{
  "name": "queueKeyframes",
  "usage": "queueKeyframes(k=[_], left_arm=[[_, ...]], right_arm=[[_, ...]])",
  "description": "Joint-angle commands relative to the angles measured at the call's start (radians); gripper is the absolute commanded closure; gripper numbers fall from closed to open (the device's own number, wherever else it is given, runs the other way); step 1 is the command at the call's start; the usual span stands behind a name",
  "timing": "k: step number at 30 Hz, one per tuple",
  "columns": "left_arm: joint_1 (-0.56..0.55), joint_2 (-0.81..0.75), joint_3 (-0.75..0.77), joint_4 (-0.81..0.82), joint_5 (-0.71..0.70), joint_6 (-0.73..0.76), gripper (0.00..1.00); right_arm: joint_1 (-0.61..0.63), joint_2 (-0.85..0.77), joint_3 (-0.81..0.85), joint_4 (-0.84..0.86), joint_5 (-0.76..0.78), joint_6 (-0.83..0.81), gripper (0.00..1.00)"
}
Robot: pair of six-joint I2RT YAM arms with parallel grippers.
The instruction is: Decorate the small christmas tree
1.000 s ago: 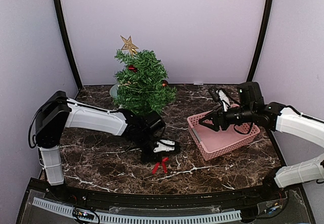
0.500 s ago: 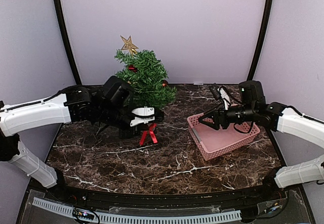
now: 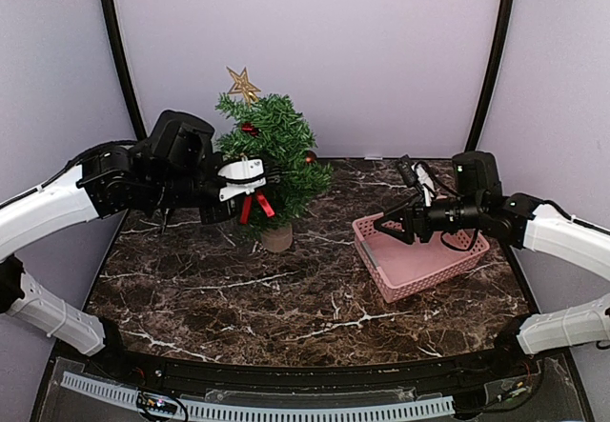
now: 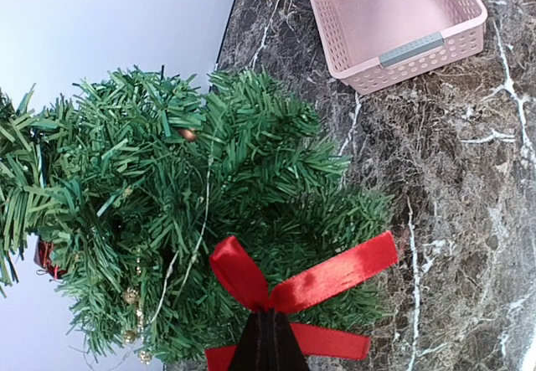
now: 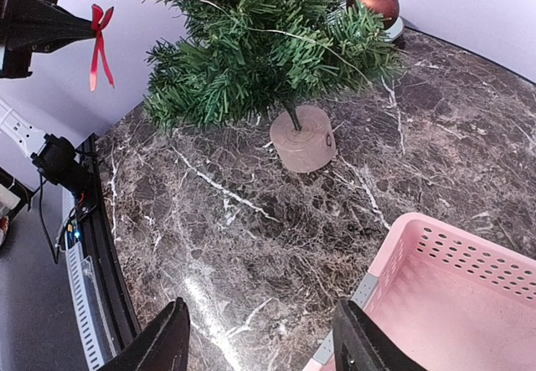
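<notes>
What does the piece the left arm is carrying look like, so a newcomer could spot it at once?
Find the small christmas tree at the back of the marble table. Against the branches on its left side, the left tool is shut on a red ribbon bow, tails hanging down. The tree's other red pieces are a round bauble and a boxy ornament; this is the only flat ribbon.

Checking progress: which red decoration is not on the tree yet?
The red ribbon bow, pinched in the shut left gripper in front of the small christmas tree; the other red pieces already hang among its branches.
</notes>
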Motion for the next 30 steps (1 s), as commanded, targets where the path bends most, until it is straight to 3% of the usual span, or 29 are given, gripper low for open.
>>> queueKeyframes(k=[1, 13, 30], left_arm=[[0.011, 0.007, 0.011, 0.058, -0.03, 0.112, 1.0], [0.062, 0.091, 0.012, 0.108, -0.009, 0.236, 1.0], [0.108, 0.026, -0.003, 0.1, 0.047, 0.265, 1.0]], right_arm=[[-0.005, -0.016, -0.012, 0.045, -0.013, 0.012, 0.41], [-0.005, -0.029, -0.017, 0.042, -0.008, 0.015, 0.41], [-0.005, -0.02, -0.017, 0.038, -0.009, 0.014, 0.41]])
